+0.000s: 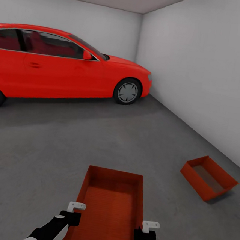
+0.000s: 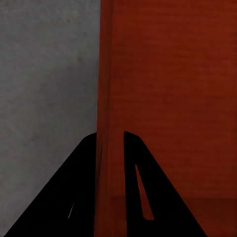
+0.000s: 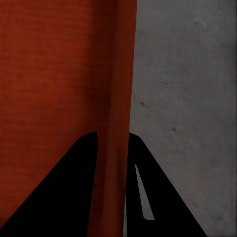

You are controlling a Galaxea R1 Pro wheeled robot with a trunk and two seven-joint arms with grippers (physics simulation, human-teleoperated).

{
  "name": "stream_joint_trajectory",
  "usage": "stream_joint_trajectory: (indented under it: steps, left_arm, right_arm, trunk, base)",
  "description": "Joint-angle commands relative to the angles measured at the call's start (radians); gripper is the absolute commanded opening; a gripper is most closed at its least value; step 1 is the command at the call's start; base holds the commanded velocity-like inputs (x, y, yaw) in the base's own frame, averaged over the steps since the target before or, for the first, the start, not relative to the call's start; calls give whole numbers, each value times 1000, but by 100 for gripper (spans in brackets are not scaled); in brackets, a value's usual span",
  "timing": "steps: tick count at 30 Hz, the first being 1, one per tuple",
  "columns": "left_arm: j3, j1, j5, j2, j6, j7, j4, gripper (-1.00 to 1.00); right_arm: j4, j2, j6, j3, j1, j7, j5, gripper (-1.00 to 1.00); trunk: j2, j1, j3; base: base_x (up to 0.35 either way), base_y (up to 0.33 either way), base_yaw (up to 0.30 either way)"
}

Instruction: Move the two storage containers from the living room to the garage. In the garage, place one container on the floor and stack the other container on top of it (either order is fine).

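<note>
I hold one orange-red storage container [image 1: 110,206] in front of me, above the grey concrete floor [image 1: 47,156] of the garage. My left gripper [image 1: 74,217] is shut on its left wall [image 2: 111,148]. On the opposite side my right gripper [image 1: 144,235] is shut on the right wall [image 3: 112,163]. In each wrist view the thin wall runs between the two black fingers. The other storage container [image 1: 208,177] rests on the floor at the right, near the white wall, slightly tilted.
A red car [image 1: 62,65] is parked across the back left of the garage. White walls [image 1: 205,74] close the right and far sides. Open concrete lies between me and the car.
</note>
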Motion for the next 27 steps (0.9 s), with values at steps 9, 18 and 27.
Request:
stream_joint_trajectory:
  steps: [9,18,27]
  left_arm:
    - [-8,-1,16,2,6,5,-5,-100]
    - [-8,-1,16,2,6,5,-5,-100]
    - [-8,-1,17,3,7,4,-4,-100]
  right_arm:
    - [58,-3,-3,10,-1,-3,-15,-100]
    - [58,-3,-3,10,-1,-3,-15,-100]
    - [58,-3,-3,10,-1,-3,-15,-100]
  trunk:
    - [-1,0,-1]
    - [-1,0,-1]
    - [-1,0,-1]
  base:
    - [0,0,-287]
    - [0,0,-287]
    - [1,0,-287]
